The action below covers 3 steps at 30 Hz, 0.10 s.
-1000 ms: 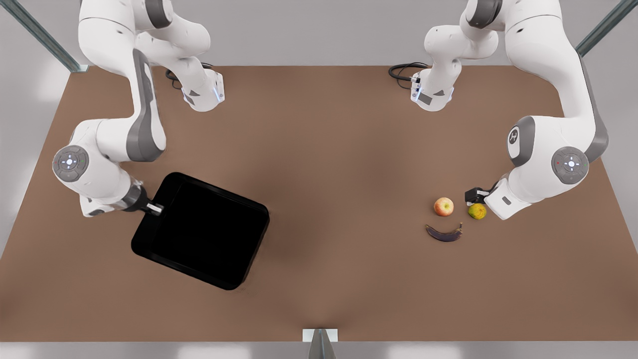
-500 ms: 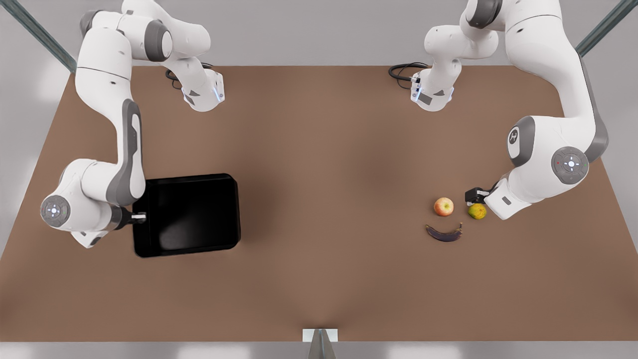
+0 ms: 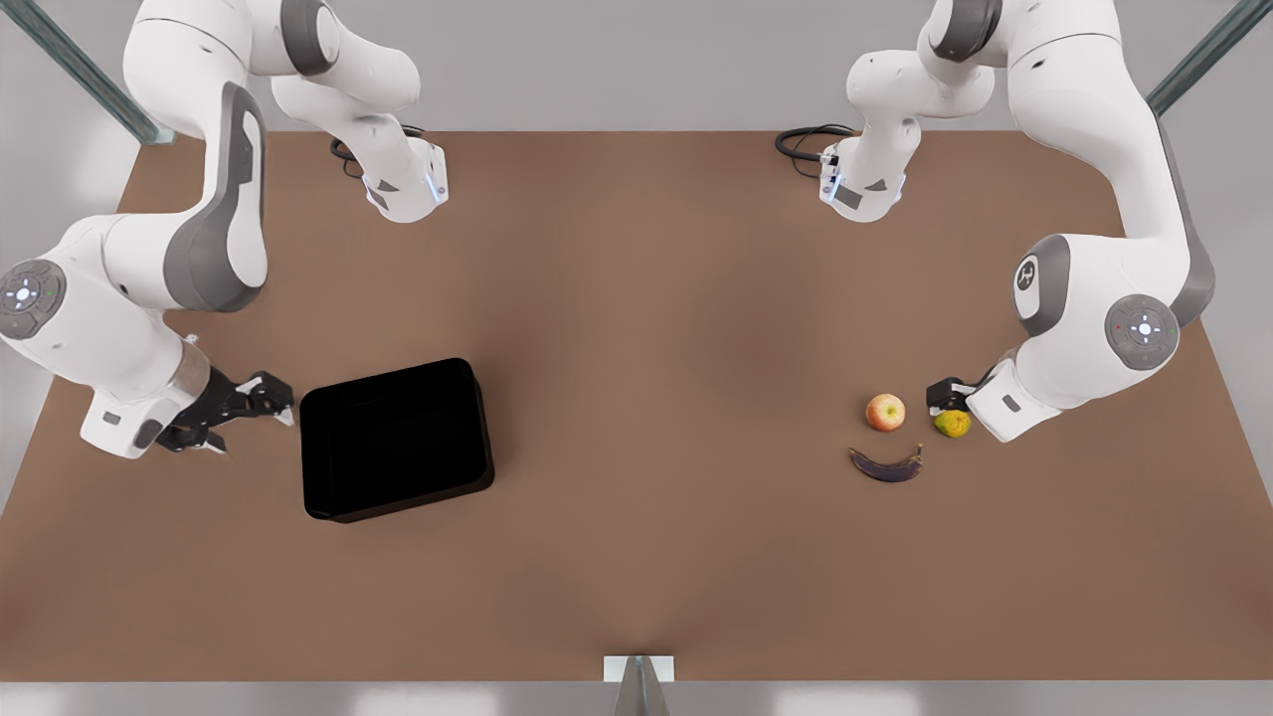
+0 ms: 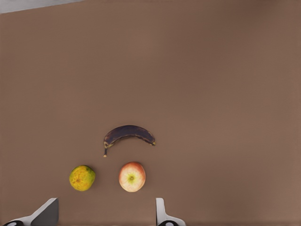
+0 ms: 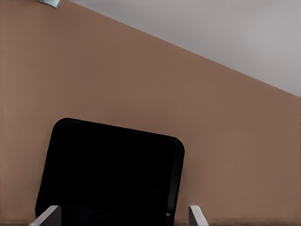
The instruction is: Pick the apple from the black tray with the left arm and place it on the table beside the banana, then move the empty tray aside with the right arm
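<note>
Since apple (image 3: 885, 412) lay on table (image 3: 636, 557) beside banana (image 3: 886, 464), left gripper (image 3: 945, 396) hung nearby, fingers apart, empty. Right gripper (image 3: 261, 401), fingers apart, sat just off empty tray (image 3: 396, 440).

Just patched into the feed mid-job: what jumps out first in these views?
The black tray dominates, lying empty on the table toward the front view's left, with the right pincer open just beside it, not touching. Toward the front view's right sits a tight fruit cluster: the apple beside the banana, and a yellow-green fruit under the open left pincer.
</note>
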### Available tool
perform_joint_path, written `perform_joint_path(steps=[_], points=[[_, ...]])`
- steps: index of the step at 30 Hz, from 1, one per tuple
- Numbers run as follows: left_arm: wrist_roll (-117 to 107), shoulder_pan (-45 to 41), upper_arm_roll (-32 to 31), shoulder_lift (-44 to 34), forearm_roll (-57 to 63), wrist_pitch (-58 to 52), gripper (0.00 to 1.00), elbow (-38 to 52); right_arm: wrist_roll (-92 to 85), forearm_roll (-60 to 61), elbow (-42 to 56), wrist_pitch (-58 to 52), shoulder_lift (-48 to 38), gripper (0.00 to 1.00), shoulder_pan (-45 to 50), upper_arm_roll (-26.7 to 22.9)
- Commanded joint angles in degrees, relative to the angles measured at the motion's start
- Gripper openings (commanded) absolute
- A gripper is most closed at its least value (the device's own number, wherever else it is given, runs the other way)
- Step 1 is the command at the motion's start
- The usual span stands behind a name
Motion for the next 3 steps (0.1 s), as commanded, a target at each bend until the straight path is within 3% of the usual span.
perform_joint_path(steps=[1,3], points=[[1.66,0.01,0.08,-0.07,0.03,0.03,1.00,0.03,3.32,-0.34,0.11,-4.13,-0.30,1.00,-0.07,-0.08],[1.58,0.01,0.08,-0.07,0.03,0.03,1.00,0.03,3.41,-0.25,0.11,-4.13,-0.30,1.00,-0.07,0.01]])
